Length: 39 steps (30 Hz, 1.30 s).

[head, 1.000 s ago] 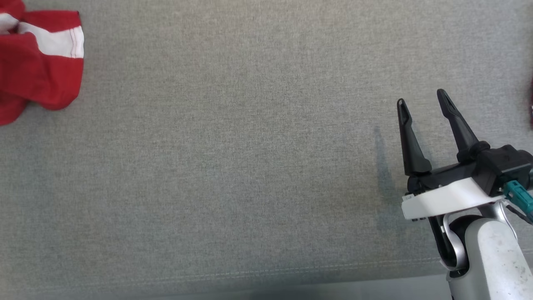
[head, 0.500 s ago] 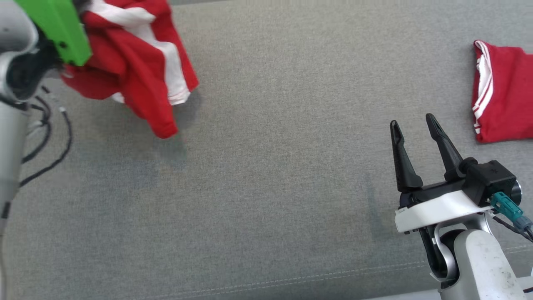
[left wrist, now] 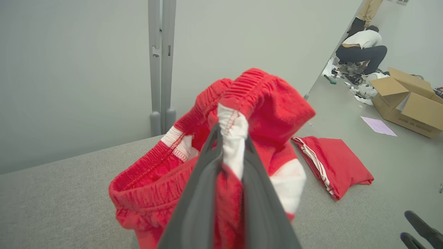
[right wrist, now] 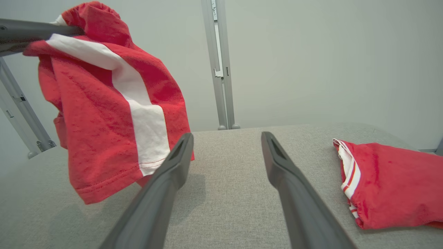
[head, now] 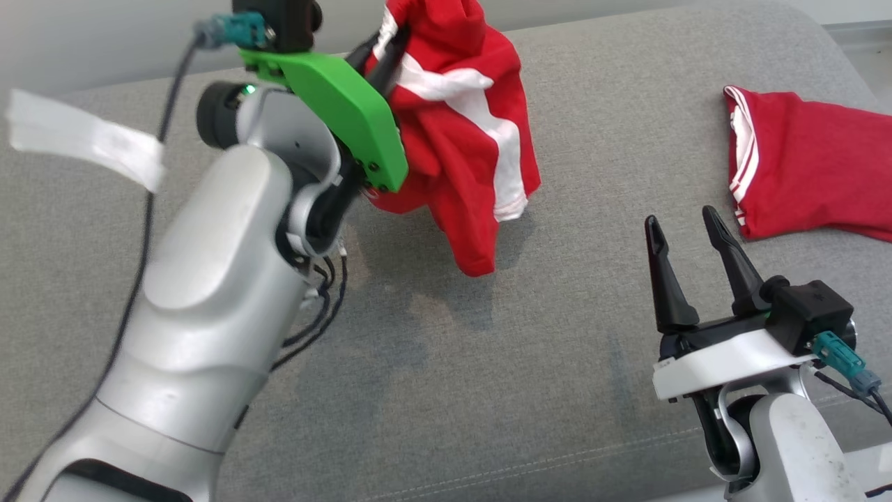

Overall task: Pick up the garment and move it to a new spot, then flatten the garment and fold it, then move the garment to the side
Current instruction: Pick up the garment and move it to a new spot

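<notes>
Head view has shifted, but the left claw (head: 387,43), clamped on the garment (head: 453,139), has truly carried it rightward over the cushion (head: 557,335), so set-down looks near. Left wrist view adds the pinched waistband (left wrist: 256,77); right wrist view, the hem (right wrist: 104,188) hanging clear. Right claw (head: 681,217) stands apart, empty; folded shorts (head: 801,167) lie right.

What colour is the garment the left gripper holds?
Red garment with a white stripe, clearest in right wrist view.

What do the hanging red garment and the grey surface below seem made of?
Red garment with white stripe: soft matte knit, probably cotton jersey; drapes in loose folds, with a ribbed waistband. Grey cushioned surface: matte woven upholstery cloth, by its fine heathered weave.
</notes>
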{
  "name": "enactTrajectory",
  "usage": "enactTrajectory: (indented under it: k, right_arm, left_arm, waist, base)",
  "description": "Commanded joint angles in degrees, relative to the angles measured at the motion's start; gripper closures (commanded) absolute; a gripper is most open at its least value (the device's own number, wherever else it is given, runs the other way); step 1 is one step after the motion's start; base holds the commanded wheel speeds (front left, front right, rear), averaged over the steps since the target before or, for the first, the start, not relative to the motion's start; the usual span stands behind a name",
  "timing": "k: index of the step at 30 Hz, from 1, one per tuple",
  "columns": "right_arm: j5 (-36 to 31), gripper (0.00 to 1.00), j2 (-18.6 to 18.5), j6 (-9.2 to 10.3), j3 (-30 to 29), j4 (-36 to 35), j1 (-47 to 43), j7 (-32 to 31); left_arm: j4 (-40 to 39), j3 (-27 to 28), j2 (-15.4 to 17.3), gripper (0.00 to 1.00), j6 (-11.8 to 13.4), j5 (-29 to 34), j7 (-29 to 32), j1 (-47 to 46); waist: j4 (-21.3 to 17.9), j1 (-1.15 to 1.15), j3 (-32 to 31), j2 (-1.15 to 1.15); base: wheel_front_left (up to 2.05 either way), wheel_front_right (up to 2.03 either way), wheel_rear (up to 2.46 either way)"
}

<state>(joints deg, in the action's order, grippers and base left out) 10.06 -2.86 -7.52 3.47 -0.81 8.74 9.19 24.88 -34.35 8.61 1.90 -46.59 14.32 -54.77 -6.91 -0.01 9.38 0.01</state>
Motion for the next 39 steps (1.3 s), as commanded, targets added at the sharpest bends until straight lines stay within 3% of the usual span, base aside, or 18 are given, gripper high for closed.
enactTrajectory:
  k: [1,5,12,21,22,23,24,25,39]
  right_arm:
    - [0.5,0.00,-0.1,0.06,0.5,0.2,0.4,0.4]
    - [1.1,0.00,-0.1,0.06,1.9,0.7,1.6,0.7]
    - [1.1,0.00,-0.1,0.06,3.5,1.6,2.9,0.8]
    - [2.3,0.00,-0.1,0.06,4.9,4.7,3.4,-0.1]
    - [2.5,0.00,-0.1,0.06,5.0,5.0,3.4,-0.4]
    - [2.6,0.00,-0.1,0.06,5.2,5.4,3.4,-0.5]
    - [2.9,0.00,-0.1,0.06,5.4,5.7,3.5,-0.8]
    - [3.5,0.00,-0.1,0.06,5.6,6.1,3.6,-0.9]
    - [9.9,0.00,-0.1,0.06,7.0,14.0,6.1,-3.2]
  left_arm:
    - [1.1,-0.1,-0.5,1.00,0.6,0.6,-2.0,1.8]
    - [7.4,0.0,-3.1,1.00,1.1,1.1,-10.1,5.8]
    - [20.3,1.8,-3.8,1.00,1.1,1.8,-23.6,8.6]
    - [32.2,8.5,-4.7,1.00,1.0,-2.6,-29.2,11.1]
    - [32.5,9.0,-4.8,0.82,0.9,-2.6,-29.4,11.4]
    - [32.9,9.4,-5.0,0.57,0.6,-2.9,-29.5,11.7]
    - [33.2,9.9,-5.1,0.06,0.2,-3.4,-29.6,12.0]
    - [33.3,10.3,-5.2,0.00,-0.2,-3.5,-29.5,12.1]
    - [21.2,16.1,-5.6,0.00,-2.8,4.1,-29.5,18.8]
  waist:
    - [-0.7,0.01,0.7,-0.01]
    - [-2.3,0.01,2.0,-0.01]
    - [-3.5,0.01,4.3,-0.01]
    - [-0.8,0.01,4.0,-0.01]
    - [-0.5,0.01,3.9,-0.01]
    - [-0.1,0.01,3.7,-0.01]
    - [0.2,0.01,3.6,-0.01]
    - [0.5,0.01,3.3,-0.01]
    - [6.5,0.01,1.4,-0.01]
  base:
    - [0.00,0.00,0.00]
    - [0.00,0.00,0.00]
    - [0.00,0.00,0.00]
    - [0.00,0.00,0.00]
    - [0.00,0.00,0.00]
    - [0.00,0.00,0.00]
    - [0.00,0.00,0.00]
    - [0.00,0.00,0.00]
    - [0.00,0.00,0.00]
